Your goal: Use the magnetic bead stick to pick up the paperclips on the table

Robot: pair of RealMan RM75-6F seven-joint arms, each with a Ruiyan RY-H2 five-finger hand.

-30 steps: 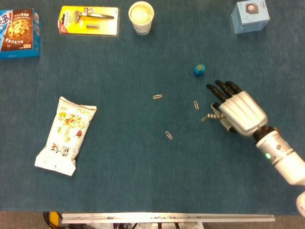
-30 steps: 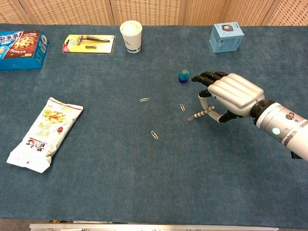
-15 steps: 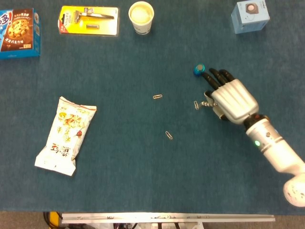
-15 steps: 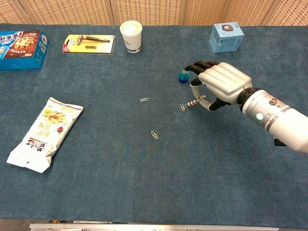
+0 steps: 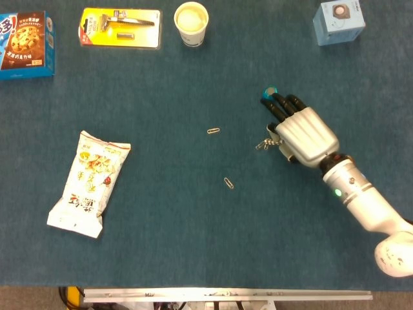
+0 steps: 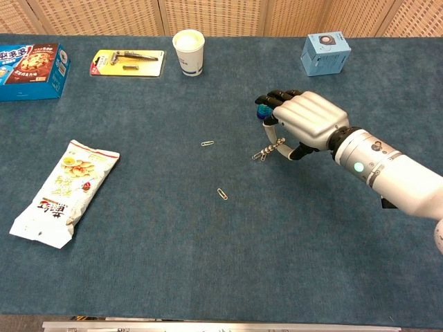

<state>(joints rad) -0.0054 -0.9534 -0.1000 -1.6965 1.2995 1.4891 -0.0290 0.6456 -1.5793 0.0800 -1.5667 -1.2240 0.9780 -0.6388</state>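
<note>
**Stick carries two clips**

The right hand (image 6: pixel 304 123) grips the bead stick (image 6: pixel 272 148) over the right half of the table (image 6: pixel 208 277). Two clips hang at the stick's tip. Two clips, (image 6: pixel 207 144) and (image 6: pixel 222 194), lie near the table's centre. The left hand is not seen.

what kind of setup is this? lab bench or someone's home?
Probably a lab or test bench: a table under blue felt with a metal rail at its edge, woven panels behind, and unrelated packaged goods like a cookie box and a razor pack.
</note>
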